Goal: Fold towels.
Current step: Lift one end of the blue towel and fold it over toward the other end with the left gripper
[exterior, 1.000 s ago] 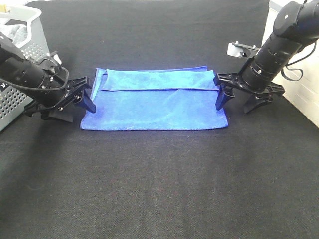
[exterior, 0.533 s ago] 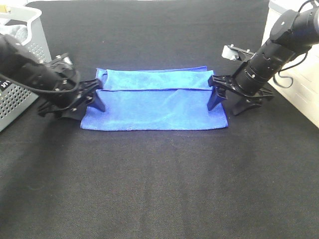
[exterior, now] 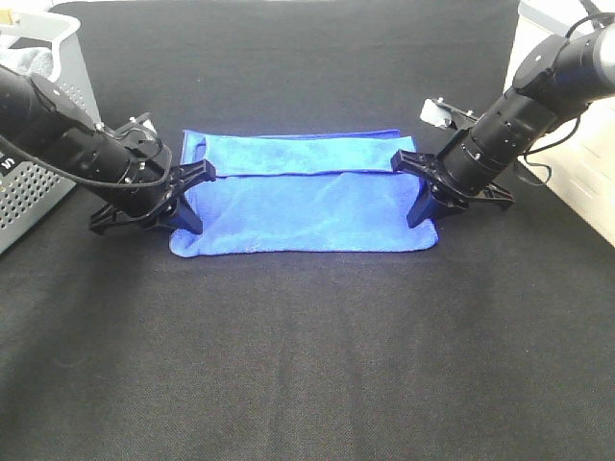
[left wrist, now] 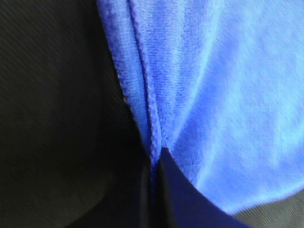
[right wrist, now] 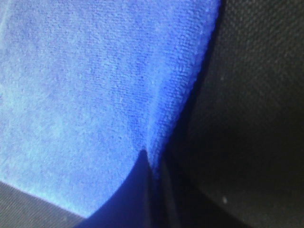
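Bench [exterior: 307,384]: blue towel [exterior: 307,206] flat, centred, nearer the far edge, far strip folded over. Left gripper [exterior: 187,206] and right gripper [exterior: 423,202] look pinched shut on its short ends. Next, probably: lift evenly, fold toward the far edge.

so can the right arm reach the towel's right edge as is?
Probably yes. The right gripper sits at the towel's right short edge, nothing between them; in the wrist view the hem looks pinched at its fingertips.

No legible text (none anywhere)
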`<state>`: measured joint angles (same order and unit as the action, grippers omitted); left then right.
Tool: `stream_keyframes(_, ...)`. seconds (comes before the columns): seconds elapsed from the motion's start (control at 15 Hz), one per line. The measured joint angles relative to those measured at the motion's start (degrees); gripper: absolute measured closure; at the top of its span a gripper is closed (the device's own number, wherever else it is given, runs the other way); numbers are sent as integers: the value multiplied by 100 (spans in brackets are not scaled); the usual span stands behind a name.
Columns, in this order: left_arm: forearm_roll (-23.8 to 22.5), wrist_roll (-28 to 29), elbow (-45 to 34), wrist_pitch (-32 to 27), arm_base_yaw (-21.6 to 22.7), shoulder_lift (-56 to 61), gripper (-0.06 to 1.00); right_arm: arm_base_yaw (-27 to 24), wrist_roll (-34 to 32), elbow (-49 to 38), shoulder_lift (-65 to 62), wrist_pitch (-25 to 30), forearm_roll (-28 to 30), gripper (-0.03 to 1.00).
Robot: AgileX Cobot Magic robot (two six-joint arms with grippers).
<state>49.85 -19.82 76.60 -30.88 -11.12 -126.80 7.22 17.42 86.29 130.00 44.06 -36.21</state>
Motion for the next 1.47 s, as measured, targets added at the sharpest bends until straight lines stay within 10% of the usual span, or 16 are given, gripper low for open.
stream_keyframes(0.27,-401,115,-103,-1106,178,378,93,0,-155,-126,-476,556,201,97)
stream_keyframes(0.8,-590,212,-2578,-796,178,1891,93,17,0,-2762,-1742,69,92,97)
stream_keyframes(1.47,-539,424,-1811,642,178,2177,93,17,52,-1049,-1341,86,29,97)
